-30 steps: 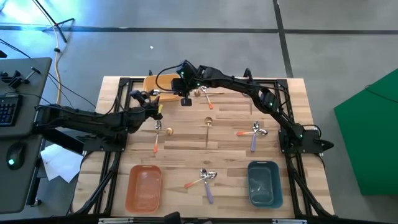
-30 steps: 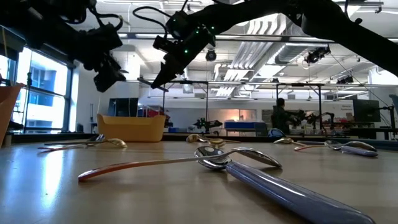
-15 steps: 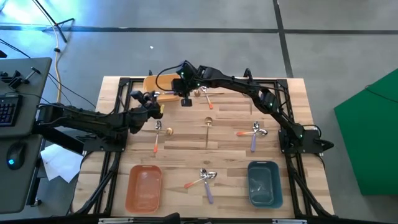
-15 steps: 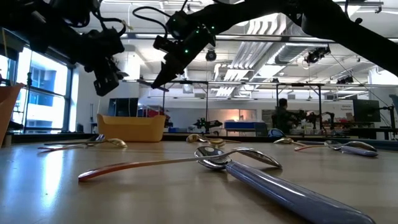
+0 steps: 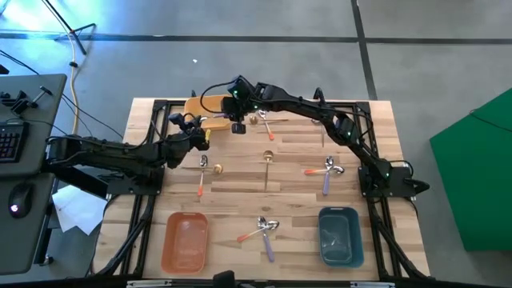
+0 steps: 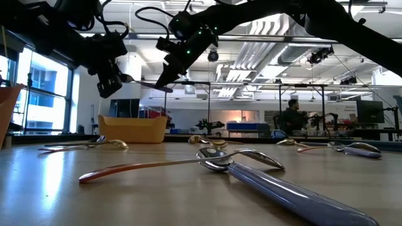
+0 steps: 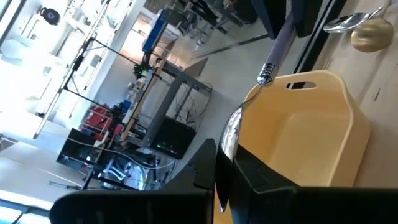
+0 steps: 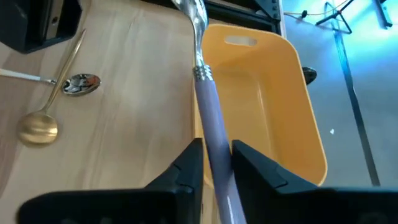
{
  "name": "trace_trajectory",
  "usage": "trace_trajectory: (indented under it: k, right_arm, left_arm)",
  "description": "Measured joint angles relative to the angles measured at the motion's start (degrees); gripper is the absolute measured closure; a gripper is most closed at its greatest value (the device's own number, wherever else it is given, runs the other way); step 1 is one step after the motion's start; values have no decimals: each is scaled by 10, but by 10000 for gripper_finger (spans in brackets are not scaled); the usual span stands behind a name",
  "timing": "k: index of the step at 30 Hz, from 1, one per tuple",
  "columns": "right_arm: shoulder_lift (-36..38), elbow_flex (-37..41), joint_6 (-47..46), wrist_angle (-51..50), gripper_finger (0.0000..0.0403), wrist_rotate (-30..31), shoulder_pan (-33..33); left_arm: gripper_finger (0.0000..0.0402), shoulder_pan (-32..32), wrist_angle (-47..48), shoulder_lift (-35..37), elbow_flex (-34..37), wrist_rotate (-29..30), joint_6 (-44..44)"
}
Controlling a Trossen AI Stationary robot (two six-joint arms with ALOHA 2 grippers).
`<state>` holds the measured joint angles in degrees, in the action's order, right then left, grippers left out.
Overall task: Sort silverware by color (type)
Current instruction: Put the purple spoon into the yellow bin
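Observation:
A lavender-handled spoon (image 7: 268,70) hangs in the air over the yellow bin (image 5: 194,106) at the table's far left. Both grippers are on it. My right gripper (image 8: 216,163) is opening around its handle, and my left gripper (image 7: 219,163) is shut on its silver bowl. In the high view the left gripper (image 5: 197,133) comes from the table's left and the right gripper (image 5: 237,125) from its right. Other spoons lie flat on the wood: an orange-handled one (image 5: 199,181), a gold one (image 5: 267,166) and a pair (image 5: 261,230). My left gripper pinches the spoon's silver bowl (image 7: 231,132) between its two fingers, coming nearly level from the table's left. The spoon is lifted clear above the yellow bin. My right gripper is letting go of the lavender handle (image 8: 211,124) between its two fingers, which lie along it and slant down from the table's right. The bowl end (image 8: 194,18) points away toward the left gripper.
An orange bin (image 5: 186,242) and a blue bin (image 5: 338,234) stand at the near edge. More spoons lie at the right (image 5: 326,170) and beside the right gripper (image 5: 264,122). A person moves in the room beyond the table (image 6: 290,113).
My left gripper has moved a little toward the table's right, up to the spoon's free end, and has shut on its bowl. The right gripper and the spoon have stayed in place over the yellow bin.

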<state>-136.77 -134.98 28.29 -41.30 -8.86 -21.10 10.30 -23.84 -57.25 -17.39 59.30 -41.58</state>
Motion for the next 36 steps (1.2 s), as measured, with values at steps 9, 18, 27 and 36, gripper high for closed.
trace_trajectory:
  k: [9,18,27,36]
  right_arm:
    - [49,0,1,-45,222,35,1]
    - [76,32,-18,-127,298,-1,-35]
    - [119,185,-25,-156,386,-10,-63]
    - [384,573,-68,117,400,-11,-81]
  left_arm:
    - [400,21,-1,0,-1,-5,10]
    - [401,75,86,0,-21,-35,62]
    - [401,236,346,-19,-120,-267,277]
    - [401,318,316,-120,-120,-358,322]
